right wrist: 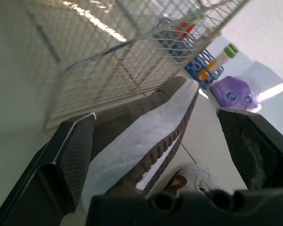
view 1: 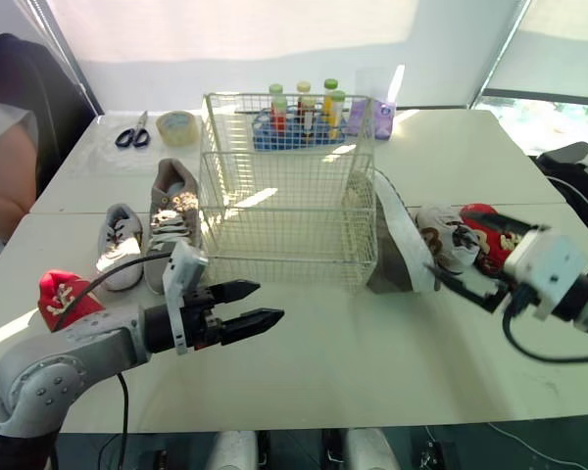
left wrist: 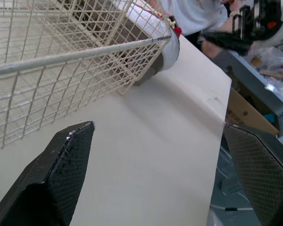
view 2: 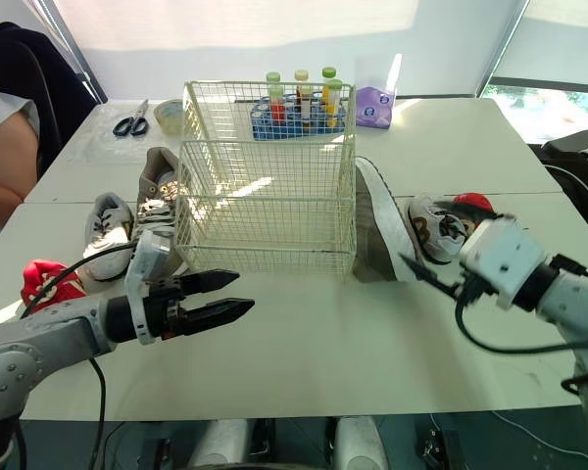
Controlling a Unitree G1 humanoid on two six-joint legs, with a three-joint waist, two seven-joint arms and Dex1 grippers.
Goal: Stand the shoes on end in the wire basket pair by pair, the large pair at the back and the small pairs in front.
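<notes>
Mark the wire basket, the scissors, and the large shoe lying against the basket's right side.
wire basket (view 1: pixel 286 233): left eye view, on the front mesh wall.
scissors (view 1: pixel 132 137): left eye view, on the black handles.
large shoe (view 1: pixel 402 240): left eye view, on the white sole.

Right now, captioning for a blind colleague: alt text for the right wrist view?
The open right gripper faces a large grey shoe lying on its side beside the wire basket, white sole showing. A small white shoe lies next to it.
</notes>
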